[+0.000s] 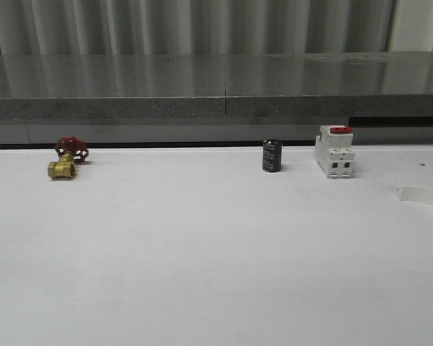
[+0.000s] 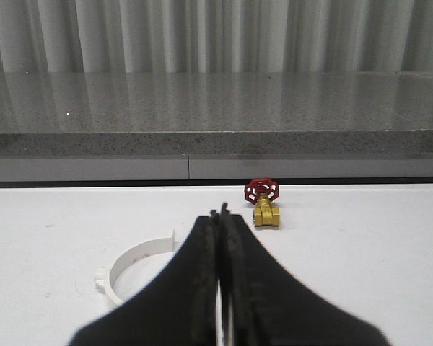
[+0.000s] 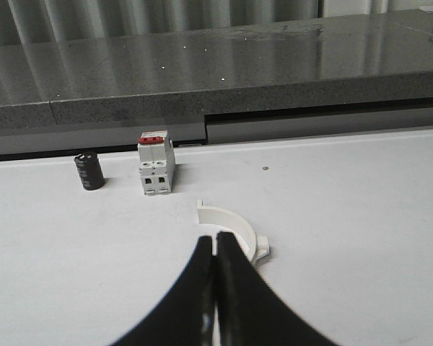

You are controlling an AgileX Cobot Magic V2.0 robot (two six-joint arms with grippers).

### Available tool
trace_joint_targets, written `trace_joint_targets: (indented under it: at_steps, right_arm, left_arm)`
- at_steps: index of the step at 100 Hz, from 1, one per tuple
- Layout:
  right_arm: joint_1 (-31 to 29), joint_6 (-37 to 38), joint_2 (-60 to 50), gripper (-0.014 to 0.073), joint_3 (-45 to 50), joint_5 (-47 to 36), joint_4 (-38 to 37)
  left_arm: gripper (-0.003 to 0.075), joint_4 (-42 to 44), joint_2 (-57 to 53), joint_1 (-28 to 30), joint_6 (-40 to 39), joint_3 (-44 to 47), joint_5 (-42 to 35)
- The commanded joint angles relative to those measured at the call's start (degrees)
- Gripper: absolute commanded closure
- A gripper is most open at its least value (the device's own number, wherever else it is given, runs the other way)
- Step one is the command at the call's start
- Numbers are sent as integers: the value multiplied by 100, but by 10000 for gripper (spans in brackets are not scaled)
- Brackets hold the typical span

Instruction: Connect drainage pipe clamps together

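My left gripper (image 2: 221, 216) is held well above the white table (image 1: 202, 274) with its 2 black fingers pressed together and nothing between them; my right gripper (image 3: 215, 241) is likewise pinched to a thin seam — empty as well.

The 2 drainage pipe clamps lie apart from each other, not joined. In my left wrist view, 1 clamp half (image 2: 133, 267) lies flat on the table just beside my fingers, its white arc curving with a small flanged end toward me; part of it is hidden behind the finger. Beyond my fingertips stands a brass valve with a red handwheel (image 2: 263, 204), near the table's far edge. In my right wrist view, the other clamp half (image 3: 234, 229) lies just past my fingertips, its arc partly covered by them, a tab showing on its outer side; in the front view this half (image 1: 421, 194) shows at the right edge, cut off by the frame.

Behind it stand a white circuit breaker with a red top (image 3: 156, 162) and a black cylindrical capacitor (image 3: 89, 171), side by side but not touching; a grey stone ledge (image 1: 216, 86) runs behind the table.
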Motion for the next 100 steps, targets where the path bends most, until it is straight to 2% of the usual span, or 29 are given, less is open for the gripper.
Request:
trace_joint_targets:
  at_steps: [1,38,62,100]
  right_arm:
    - [-35,-13,-120,661,-88,-443,3]
    - [-35,-13,-120,661,-88,-443,3]
    - [-35,-13,-120,661,-88,-443,3]
    - [-35,-13,-120,661,-88,-443,3]
  left_arm:
    - [740,3,-178,10,-56,193,-463]
    - [740,-48,-178,10,-56,103,-463]
    - [740,-505,131,10,-56,-615,-78]
    - [740,-470,1913,10,-20,-3069,2671]
